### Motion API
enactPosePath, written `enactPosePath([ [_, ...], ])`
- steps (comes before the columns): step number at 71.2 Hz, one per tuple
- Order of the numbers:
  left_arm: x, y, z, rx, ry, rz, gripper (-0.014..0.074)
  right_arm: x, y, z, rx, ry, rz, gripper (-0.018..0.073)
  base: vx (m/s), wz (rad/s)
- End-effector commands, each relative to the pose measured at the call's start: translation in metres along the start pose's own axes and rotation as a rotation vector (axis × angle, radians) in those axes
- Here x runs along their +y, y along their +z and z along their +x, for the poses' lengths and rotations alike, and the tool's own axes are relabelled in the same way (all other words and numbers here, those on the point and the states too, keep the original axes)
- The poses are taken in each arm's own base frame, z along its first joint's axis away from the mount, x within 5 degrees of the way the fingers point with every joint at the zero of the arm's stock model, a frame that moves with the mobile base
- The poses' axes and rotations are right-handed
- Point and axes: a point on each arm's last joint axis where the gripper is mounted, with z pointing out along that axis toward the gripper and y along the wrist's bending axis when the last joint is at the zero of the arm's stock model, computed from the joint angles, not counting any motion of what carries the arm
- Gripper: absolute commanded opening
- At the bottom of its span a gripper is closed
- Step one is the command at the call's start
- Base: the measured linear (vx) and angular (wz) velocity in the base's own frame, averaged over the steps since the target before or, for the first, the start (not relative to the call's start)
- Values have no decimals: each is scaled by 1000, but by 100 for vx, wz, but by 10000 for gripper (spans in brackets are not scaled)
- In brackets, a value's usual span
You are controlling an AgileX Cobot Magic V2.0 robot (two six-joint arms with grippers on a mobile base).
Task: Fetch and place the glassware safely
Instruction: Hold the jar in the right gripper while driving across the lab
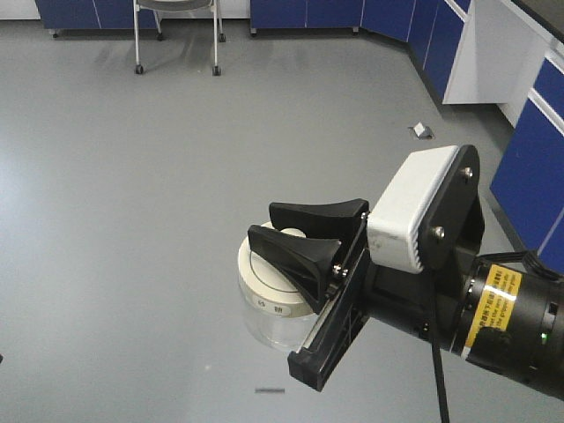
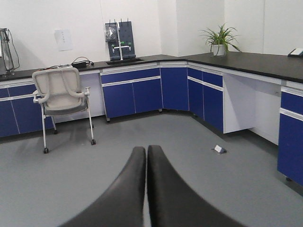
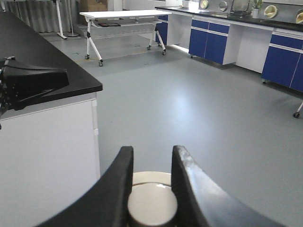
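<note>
A grey floor [image 1: 132, 220] is seen all round, bordered by blue cabinets [image 2: 132, 94] under a black countertop [image 2: 255, 61]. A castored chair [image 2: 61, 92], a potted plant [image 2: 218, 40] and a small floor box [image 1: 420, 130] are set well apart from the arms. The glass jar [image 1: 264, 324] is found low in the front view, with only floor behind it. Its cream lid [image 1: 263, 284] is topped by a knob [image 3: 152, 204], on which the right gripper [image 1: 275, 224] is clamped, one finger on either side. The left gripper [image 2: 146, 151] is closed, its fingers touching along their length.
</note>
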Motion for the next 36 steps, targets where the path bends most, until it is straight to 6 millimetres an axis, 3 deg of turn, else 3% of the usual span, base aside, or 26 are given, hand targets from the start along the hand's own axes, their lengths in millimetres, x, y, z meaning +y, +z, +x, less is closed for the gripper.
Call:
enactPosePath([
  [1, -1, 1, -13, -74, -23, 21, 1, 4, -5, -23, -128, -6, -42, -1, 68, 3],
  [36, -1, 1, -13, -74, -23, 21, 1, 4, -5, -23, -128, -6, -42, -1, 67, -1],
])
